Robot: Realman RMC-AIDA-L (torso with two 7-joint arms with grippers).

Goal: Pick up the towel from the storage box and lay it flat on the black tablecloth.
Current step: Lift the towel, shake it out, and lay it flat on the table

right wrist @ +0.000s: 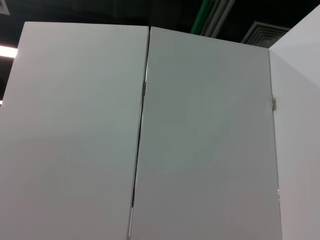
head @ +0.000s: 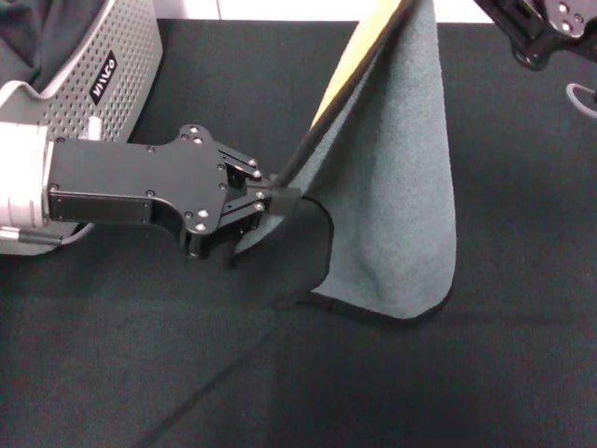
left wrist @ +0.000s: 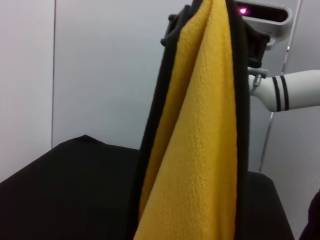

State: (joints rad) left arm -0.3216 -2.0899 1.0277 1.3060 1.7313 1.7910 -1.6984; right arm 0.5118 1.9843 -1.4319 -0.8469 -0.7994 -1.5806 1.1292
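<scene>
The towel (head: 401,187) hangs near the middle, its lower edge resting on the black tablecloth (head: 140,364). The left gripper (head: 266,201) is just left of it — touching its edge. The storage box (head: 112,75) stands behind, far left — the right gripper (head: 541,28) is far right, above.

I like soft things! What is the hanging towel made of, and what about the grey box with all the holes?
The towel looks like soft fleecy or terry cloth: fuzzy nap, grey-green on one face, yellow-orange on the other, with black stitched edging. It hangs limp, its side edge pinched by the left end effector. The storage box looks like hard matte plastic, probably moulded: smooth light grey walls with neat rows of small holes.
</scene>
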